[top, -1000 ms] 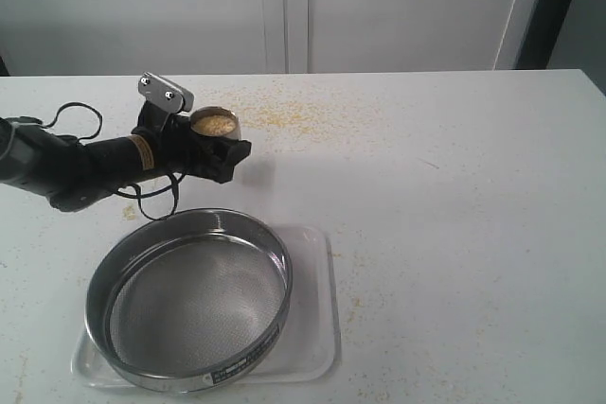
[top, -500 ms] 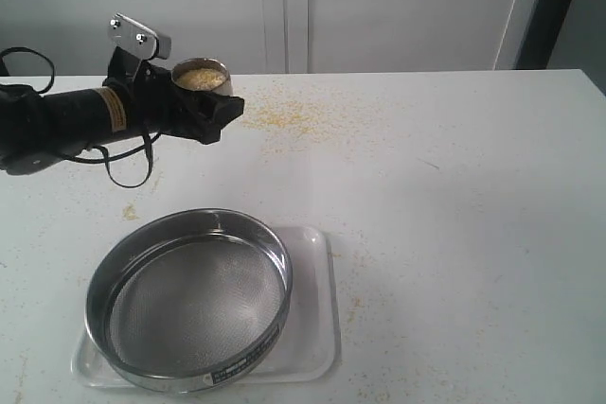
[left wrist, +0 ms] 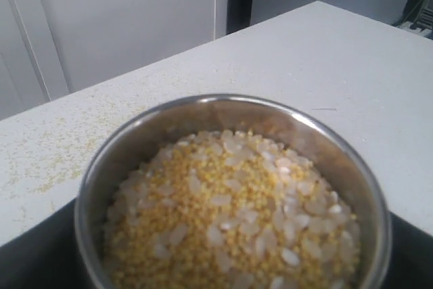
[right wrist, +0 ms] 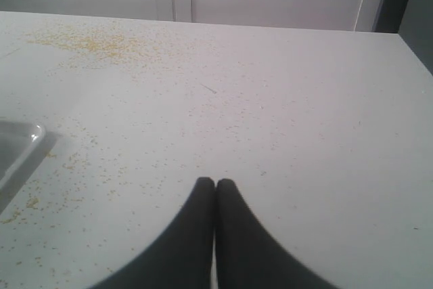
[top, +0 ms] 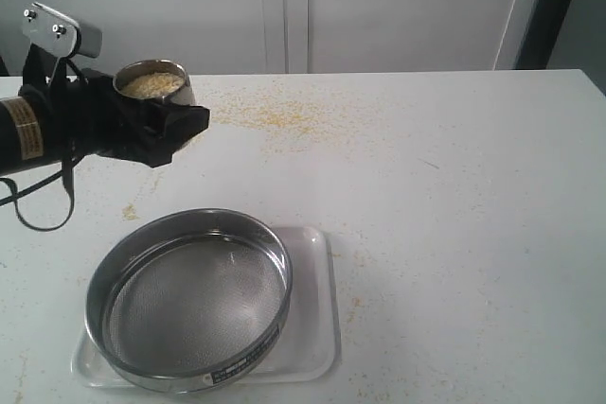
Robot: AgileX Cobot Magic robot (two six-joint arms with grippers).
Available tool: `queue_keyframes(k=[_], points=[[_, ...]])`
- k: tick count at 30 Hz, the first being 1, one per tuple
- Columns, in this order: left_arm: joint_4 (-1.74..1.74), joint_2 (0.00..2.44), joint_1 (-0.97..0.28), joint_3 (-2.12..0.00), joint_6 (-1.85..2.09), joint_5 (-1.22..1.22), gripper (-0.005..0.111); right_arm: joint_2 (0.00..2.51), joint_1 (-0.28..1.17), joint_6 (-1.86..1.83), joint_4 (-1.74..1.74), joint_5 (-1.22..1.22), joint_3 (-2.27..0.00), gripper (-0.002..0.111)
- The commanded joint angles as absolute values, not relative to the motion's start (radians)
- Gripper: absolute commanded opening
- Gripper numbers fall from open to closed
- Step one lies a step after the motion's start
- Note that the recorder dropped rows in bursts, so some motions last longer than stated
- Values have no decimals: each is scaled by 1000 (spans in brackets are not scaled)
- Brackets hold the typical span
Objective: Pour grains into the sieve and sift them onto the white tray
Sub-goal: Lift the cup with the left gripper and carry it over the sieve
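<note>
Finding one: my left gripper [top: 163,118] is clamped on the steel cup [top: 156,94]. The cup stands upright and level above the table [top: 454,196], beyond the far side of the sieve [top: 282,314] and well apart from it. The grains [left wrist: 230,214] fill the cup close to its rim. The left wrist view shows fine yellow meal mixed with pale rice-like bits, and none is going over the edge.

Finding two: the sieve sits on the white tray [top: 320,314] and its mesh is bare. The tray shows widest past the sieve on the right of the exterior view.

Finding three: my right gripper [right wrist: 215,189] has its fingertips pressed together on nothing. It is well above the table, with a corner of the tray in its view.

Judgement: the step in hand is carrying the cup over the sieve, and the pour is not yet begun. I should hold the cup level through the whole transfer (this full, a slight tilt would shed grain). I should stop over the middle of the mesh rather than over the rim, and come down close before tipping. The tilt should be slow, so the stream lands inside the steel wall and not on the tray or table. The yellow crumbs [top: 284,118] strewn over the table suggest how readily this material scatters
</note>
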State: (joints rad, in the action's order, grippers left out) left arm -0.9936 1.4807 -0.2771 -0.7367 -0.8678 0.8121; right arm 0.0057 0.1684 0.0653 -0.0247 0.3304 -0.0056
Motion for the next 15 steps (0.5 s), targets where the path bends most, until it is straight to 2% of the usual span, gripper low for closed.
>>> queue_keyframes(k=[1,9,15], points=[[-1038,1394,-280,-678,-916,832,0,0,160,65,-27,321,0,0],[-1128,1265,-280,-554,-997,769,0,0,160,65,-27,321,0,0],[-1264,1244,-280,-537,-1073,755,0,0,160,65,-27,321,0,0]])
